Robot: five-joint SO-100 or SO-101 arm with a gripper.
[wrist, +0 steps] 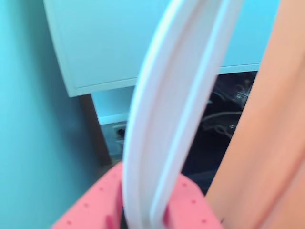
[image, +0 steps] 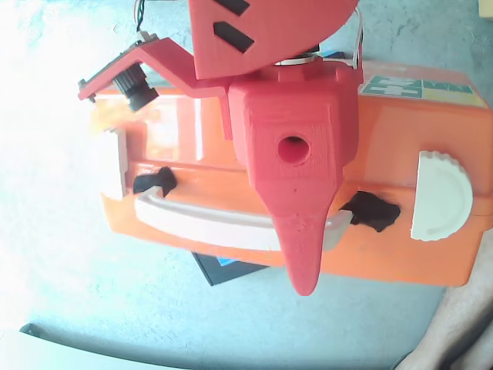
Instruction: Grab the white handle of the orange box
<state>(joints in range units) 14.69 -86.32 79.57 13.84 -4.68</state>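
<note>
The red claw (image: 304,266) sits pinched around the white handle (image: 200,220) on the front of the orange box (image: 400,231). The grip looks thin and off-centre; any pull might tilt the box or slip off.

The pale grey floor (image: 92,308) carries the orange box (image: 416,139).

Pale grey-blue floor (image: 62,254) washed out by strong light on its left side, white cabinet (wrist: 114,43) above a teal wall (wrist: 33,143), dark recess right of the cabinet's base
</note>
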